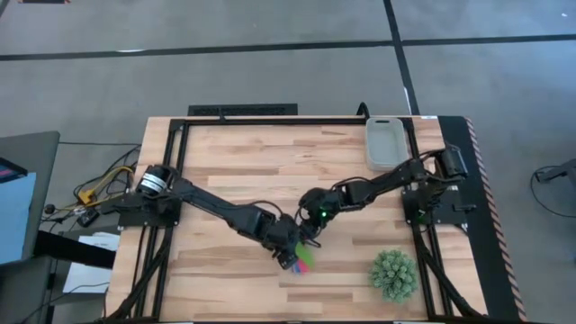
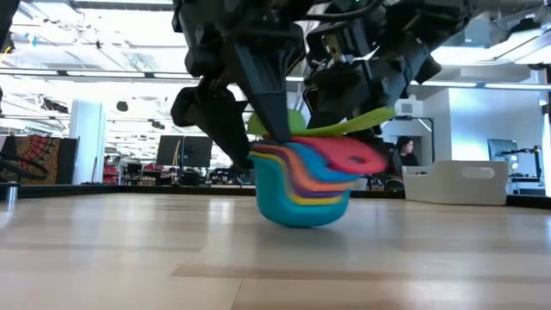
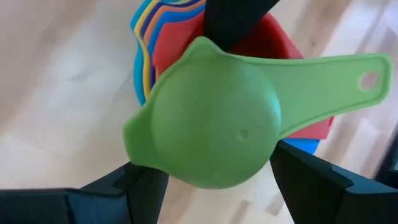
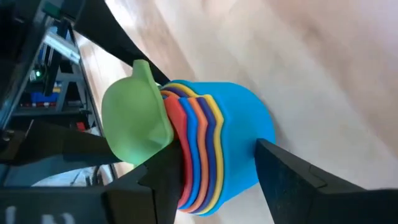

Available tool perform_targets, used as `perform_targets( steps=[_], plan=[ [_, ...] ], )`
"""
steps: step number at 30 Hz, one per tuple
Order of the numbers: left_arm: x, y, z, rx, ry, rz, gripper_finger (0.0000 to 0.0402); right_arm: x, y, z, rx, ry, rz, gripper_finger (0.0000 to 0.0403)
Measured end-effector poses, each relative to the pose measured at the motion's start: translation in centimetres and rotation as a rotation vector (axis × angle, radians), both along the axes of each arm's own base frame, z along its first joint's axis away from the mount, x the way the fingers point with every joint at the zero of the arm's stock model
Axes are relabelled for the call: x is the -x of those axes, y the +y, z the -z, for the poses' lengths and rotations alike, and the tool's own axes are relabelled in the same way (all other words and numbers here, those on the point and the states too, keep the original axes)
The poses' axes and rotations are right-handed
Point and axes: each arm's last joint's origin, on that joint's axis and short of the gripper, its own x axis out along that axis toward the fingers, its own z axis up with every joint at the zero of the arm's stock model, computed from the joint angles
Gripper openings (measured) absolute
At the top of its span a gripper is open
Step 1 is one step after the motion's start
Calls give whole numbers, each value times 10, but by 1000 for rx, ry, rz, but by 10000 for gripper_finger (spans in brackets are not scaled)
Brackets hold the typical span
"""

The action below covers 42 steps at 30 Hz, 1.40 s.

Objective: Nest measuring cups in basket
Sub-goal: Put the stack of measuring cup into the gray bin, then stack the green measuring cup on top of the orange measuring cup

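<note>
Several measuring cups sit nested in a stack (image 2: 301, 185), with the light blue cup (image 4: 242, 118) outermost. It is near the table's middle front (image 1: 301, 261). A green cup (image 3: 211, 124) lies bottom up over the stack's mouth, its handle (image 2: 370, 116) pointing right. My left gripper (image 3: 214, 168) has this green cup between its fingers. My right gripper (image 4: 214, 168) is shut on the stack. The basket (image 1: 385, 142) stands at the far right. My left gripper pinches the green cup's bowl by two opposite sides (image 3: 146, 155), fingers slanting down from above and the handle sticking out sideways. The cup rests on the stack. My right gripper pinches the stack, one finger (image 4: 161, 177) inside the stack's mouth and the other (image 4: 280, 168) on the light blue cup's outer wall. The stack is tilted; whether its bottom (image 2: 301, 220) touches the table I cannot tell.
A spiky green plant (image 1: 394, 274) stands at the front right. The two arms cross close together above the stack. In the low view a person (image 2: 403, 151) sits in the room behind the basket (image 2: 469, 181).
</note>
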Motion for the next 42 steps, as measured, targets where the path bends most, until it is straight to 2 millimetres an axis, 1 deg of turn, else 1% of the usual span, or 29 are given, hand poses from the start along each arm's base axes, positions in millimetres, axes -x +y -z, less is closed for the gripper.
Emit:
perform_targets(
  steps=[5,9,14,16,19,23,27,30,33,35,37,39,42],
  plan=[
    [3,20,-7,-36,43,4,257,-1,-14,1,0,1,19,216],
    [7,34,-12,-46,74,24,257,1,-22,-2,8,15,24,227],
    [10,42,-15,-42,106,43,257,5,-33,-11,4,10,34,248],
    [9,46,-17,-33,93,42,257,8,-38,-15,12,12,41,254],
    [10,52,-21,-31,88,38,257,12,-45,-23,32,3,53,256],
    [12,59,-26,-36,91,38,257,20,-54,-28,65,32,69,256],
    [17,64,-36,-39,89,43,257,28,-56,-40,83,26,66,256],
    [22,66,-47,-33,75,42,257,35,-51,-50,94,22,52,256],
    [28,63,-62,12,27,36,257,44,-41,-62,126,24,44,256],
    [30,55,-68,50,-38,11,257,53,-32,-68,151,40,32,256],
    [30,42,-66,112,-132,-18,257,60,-23,-74,173,44,34,256],
    [31,26,-59,194,-222,-97,257,69,-13,-80,192,60,51,256],
    [35,1,-51,240,-290,-221,257,77,-1,-88,200,50,87,256]
  ],
)
